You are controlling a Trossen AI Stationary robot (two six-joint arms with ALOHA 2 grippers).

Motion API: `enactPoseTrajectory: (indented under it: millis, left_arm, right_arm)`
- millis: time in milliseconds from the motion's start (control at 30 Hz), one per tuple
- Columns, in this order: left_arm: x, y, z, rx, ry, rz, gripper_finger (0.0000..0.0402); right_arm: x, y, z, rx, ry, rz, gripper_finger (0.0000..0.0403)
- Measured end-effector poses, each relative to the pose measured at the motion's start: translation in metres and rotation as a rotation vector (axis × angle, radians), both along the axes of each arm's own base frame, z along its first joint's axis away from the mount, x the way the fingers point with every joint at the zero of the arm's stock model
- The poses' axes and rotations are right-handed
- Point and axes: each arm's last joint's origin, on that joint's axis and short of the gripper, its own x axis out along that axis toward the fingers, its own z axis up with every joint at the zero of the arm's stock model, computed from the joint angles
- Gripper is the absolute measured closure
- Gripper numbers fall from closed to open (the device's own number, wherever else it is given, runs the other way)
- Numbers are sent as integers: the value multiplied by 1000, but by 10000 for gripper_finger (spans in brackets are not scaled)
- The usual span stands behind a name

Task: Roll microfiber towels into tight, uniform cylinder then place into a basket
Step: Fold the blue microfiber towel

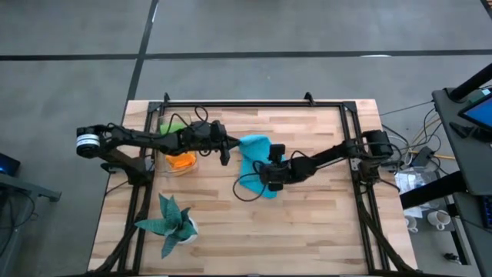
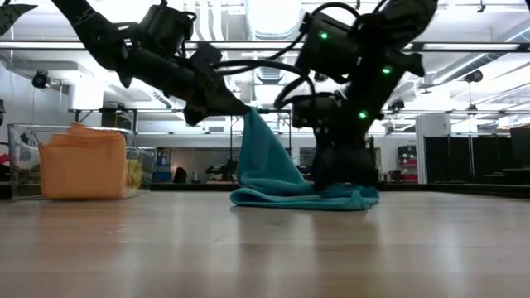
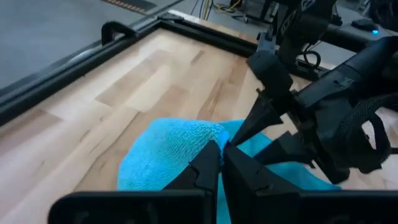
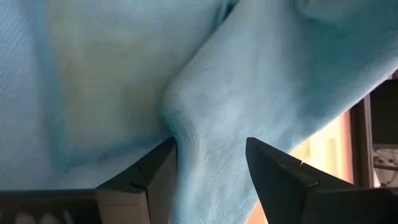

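The bright blue towel [image 1: 257, 165] lies crumpled mid-table, with one corner raised like a tent in the low view [image 2: 277, 170]. My left gripper [image 1: 231, 146] is shut on that raised corner, left of the towel. My right gripper [image 1: 269, 175] stands on the towel's right part, closing on a fold of it. The clear basket [image 2: 16, 157] stands at the left with the rolled orange towel [image 1: 181, 160] inside. The lime green towel [image 1: 173, 125] shows at the basket's far side. I cannot make out the yellow towel for certain. My left gripper pinches the blue towel's raised corner [image 3: 208, 140] between its two fingers. It comes from the table's left, slanting down. The corner is lifted and the cloth slopes taut from it [image 2: 252, 120] down to the rest, which lies on the table. My right gripper has a fold of the blue towel [image 4: 211, 155] between its two fingers, coming from above and pointing down. The cloth bulges up between the fingers. This part of the towel [image 2: 344, 194] lies on the table under the gripper.
A dark teal spiky plant in a white pot [image 1: 171, 223] stands near the front left. The black metal frame [image 1: 254, 102] runs along the far edge and down both sides. Bare wood lies at the front centre and at the right.
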Motion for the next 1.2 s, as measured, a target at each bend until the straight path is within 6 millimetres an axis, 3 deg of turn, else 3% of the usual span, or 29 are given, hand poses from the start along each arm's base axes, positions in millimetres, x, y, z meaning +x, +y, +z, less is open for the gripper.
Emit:
enactPoseTrajectory:
  millis: [167,433,633,767,900,1000,1200]
  left_arm:
    - [0,0,1,15,1,-5,401]
    - [0,0,1,20,2,-6,401]
    - [0,0,1,20,2,-6,401]
    - [0,0,0,20,3,-6,402]
    - [0,0,0,23,3,-7,401]
    - [0,0,-1,53,14,-17,402]
    - [-3,-1,-2,61,19,-20,402]
  right_arm:
    - [10,-7,9,-7,-27,-1,231]
    - [10,-19,8,-6,-27,-39,259]
    - [13,-19,5,140,-64,18,275]
    - [14,-17,5,143,-71,47,286]
    - [16,-18,9,112,-93,50,333]
    - [13,-20,20,72,-127,29,383]
    - [-21,-20,58,38,-264,-47,394]
